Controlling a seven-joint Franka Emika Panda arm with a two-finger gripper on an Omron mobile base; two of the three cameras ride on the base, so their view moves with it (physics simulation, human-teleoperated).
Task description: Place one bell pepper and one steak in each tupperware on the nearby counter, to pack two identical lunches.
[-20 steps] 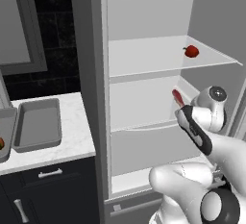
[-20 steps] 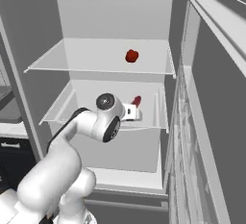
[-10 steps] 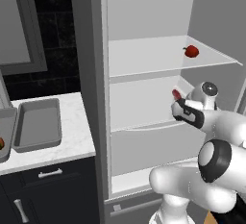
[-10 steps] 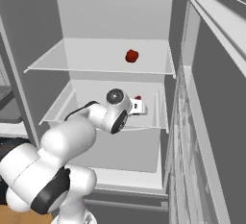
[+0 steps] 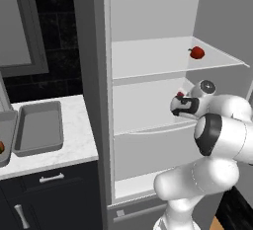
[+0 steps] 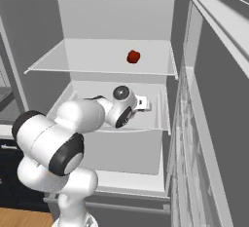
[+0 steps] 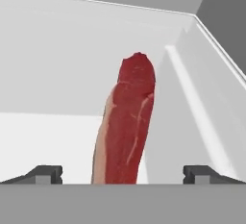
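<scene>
A long red steak with a pale fat edge lies on the fridge's middle shelf, straight ahead of the hand. It runs between the two dark fingertips, which stand wide apart and clear of it. My gripper is open and reaches into the fridge at that shelf; a bit of the steak peeks over it. One red bell pepper sits on the upper shelf. A grey tupperware lies open on the white counter at the left. A second tupperware shows at the left edge.
The fridge's open door stands close on the right. Its side wall separates the shelves from the counter. Black cabinets with silver handles run under the counter. A small red thing lies in the left-edge tupperware.
The arm has swung the hand lower and deeper into the middle shelf, up to the steak. The jaws have stayed wide apart. The bell pepper has not moved.
</scene>
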